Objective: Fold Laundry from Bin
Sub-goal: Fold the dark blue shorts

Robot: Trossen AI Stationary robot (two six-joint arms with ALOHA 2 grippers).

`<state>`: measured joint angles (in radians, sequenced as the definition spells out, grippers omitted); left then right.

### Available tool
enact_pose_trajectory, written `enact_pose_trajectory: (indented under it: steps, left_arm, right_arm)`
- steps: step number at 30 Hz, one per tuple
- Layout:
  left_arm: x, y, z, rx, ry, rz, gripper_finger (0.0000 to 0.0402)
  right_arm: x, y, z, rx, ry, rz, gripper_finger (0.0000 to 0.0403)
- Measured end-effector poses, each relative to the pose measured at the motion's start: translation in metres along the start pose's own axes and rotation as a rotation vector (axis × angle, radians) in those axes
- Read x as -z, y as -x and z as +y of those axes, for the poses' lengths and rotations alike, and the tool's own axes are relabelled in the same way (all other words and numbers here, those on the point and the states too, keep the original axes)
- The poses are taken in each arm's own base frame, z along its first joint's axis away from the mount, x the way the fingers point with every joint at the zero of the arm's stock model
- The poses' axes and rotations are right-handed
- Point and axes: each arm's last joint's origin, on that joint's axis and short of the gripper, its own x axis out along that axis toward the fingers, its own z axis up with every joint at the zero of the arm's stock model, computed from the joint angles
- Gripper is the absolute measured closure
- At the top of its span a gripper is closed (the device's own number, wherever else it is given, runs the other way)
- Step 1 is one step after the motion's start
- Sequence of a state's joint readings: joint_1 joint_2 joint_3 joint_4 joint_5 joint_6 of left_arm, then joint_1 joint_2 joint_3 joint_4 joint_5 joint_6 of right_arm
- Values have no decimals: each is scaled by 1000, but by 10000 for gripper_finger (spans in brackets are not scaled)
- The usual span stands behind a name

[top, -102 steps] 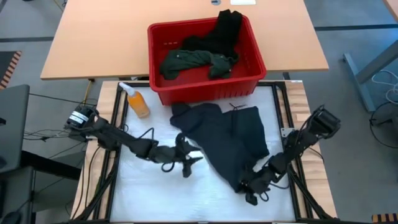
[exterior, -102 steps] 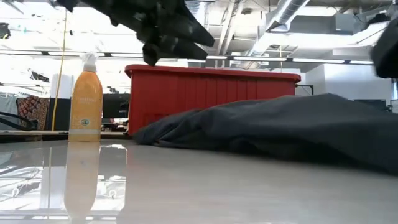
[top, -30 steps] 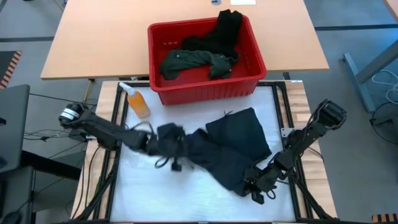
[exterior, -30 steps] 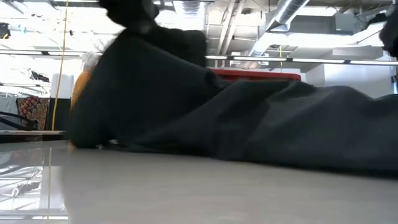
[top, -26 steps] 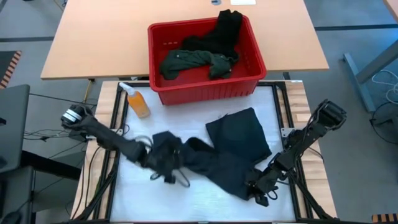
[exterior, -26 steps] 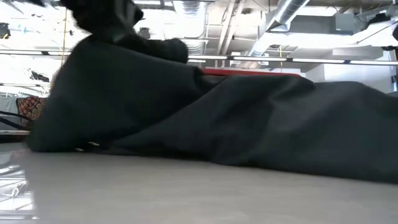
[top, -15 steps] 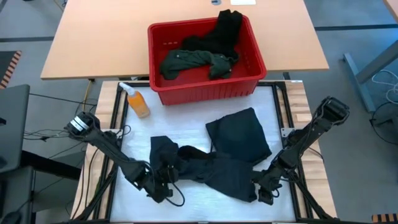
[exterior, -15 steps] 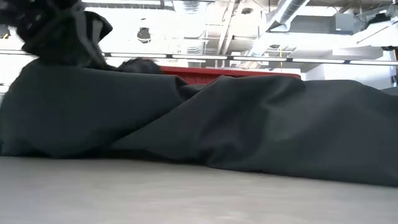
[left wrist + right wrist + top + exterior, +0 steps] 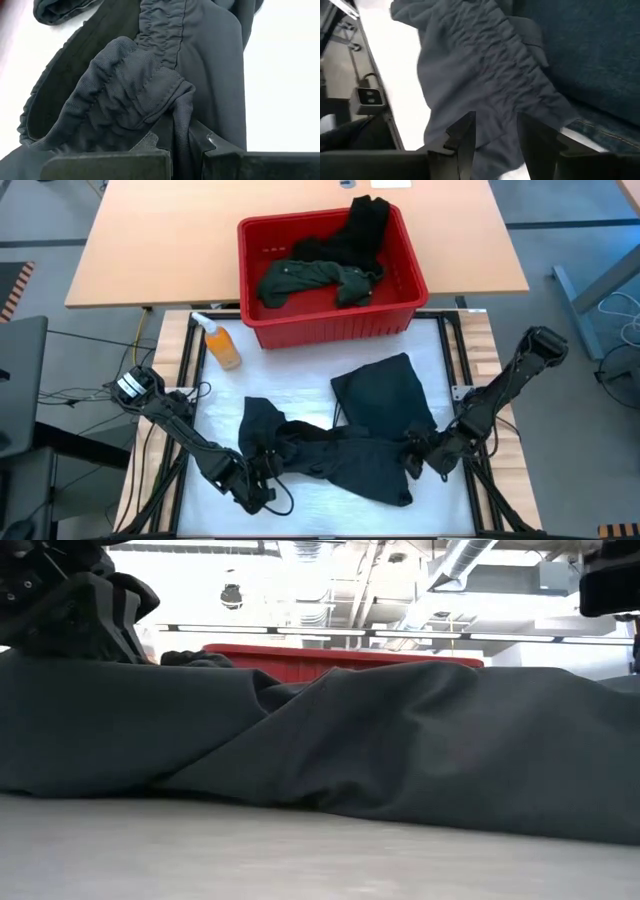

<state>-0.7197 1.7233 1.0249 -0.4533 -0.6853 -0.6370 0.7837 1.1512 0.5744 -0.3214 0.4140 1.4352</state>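
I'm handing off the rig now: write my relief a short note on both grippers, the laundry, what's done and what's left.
Left gripper: shut on the dark garment's ruched edge, at the mat's near left.
Right gripper: open, over the garment's right end, holding nothing.
Garment: out of the bin, crumpled on the mat, unfolded.
In the bin: green shirt and a black piece.
Left: spread and fold this one, then the rest.

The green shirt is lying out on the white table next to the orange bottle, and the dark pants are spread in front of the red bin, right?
Not quite. The high view shows the green shirt inside the red bin, not on the table. The rest is right.
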Motion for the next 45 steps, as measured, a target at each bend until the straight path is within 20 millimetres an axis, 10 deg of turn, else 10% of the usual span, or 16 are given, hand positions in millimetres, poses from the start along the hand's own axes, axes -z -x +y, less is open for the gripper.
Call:
enact_pose_trajectory:
  steps: [12,33,37,41,45]
  left_arm:
    - [-1,-1,1,10,3,4,401]
    - [-5,-5,2,38,15,11,401]
    - [-5,-5,2,38,15,11,401]
    - [-5,-4,2,36,16,9,401]
    - [-8,1,3,32,22,-20,401]
  right_arm:
    - [7,-11,-7,74,19,43,150]
    - [24,-36,-9,124,-28,20,150]
    - [26,-42,-7,113,12,7,212]
    - [22,-34,-3,67,88,3,359]
    - [10,-13,18,-80,246,-33,369]
